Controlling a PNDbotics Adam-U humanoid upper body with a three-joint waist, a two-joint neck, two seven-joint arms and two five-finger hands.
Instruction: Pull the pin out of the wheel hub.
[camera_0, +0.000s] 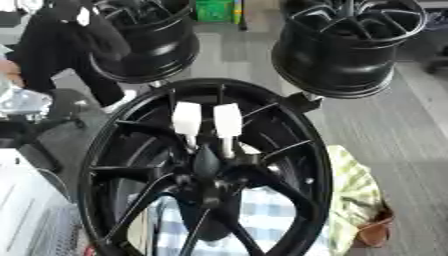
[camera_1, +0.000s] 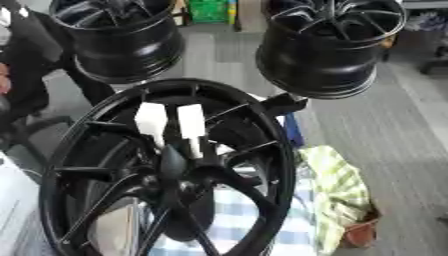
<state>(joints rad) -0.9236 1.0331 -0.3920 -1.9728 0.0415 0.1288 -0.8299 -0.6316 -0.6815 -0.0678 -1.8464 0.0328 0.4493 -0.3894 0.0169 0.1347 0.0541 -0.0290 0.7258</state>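
A large black spoked wheel hub (camera_0: 105, 150) stands tilted in front of me and fills the lower middle of both views. Two white pins with flat rectangular heads stick out of its centre side by side, pointing up: the left pin (camera_0: 186, 120) and the right pin (camera_0: 227, 122). Their thin shafts run down into the dark hub centre (camera_0: 206, 172). Only my left hand shows, at the upper left of both views, and nothing holds the pins.
Two more black wheel rims stand behind, one at the upper left (camera_0: 144, 45) and one at the upper right (camera_0: 346, 45). A blue-checked cloth (camera_0: 267, 220) and a yellow-green checked cloth (camera_0: 354, 192) lie under the hub. Grey floor (camera_0: 402, 140) extends to the right.
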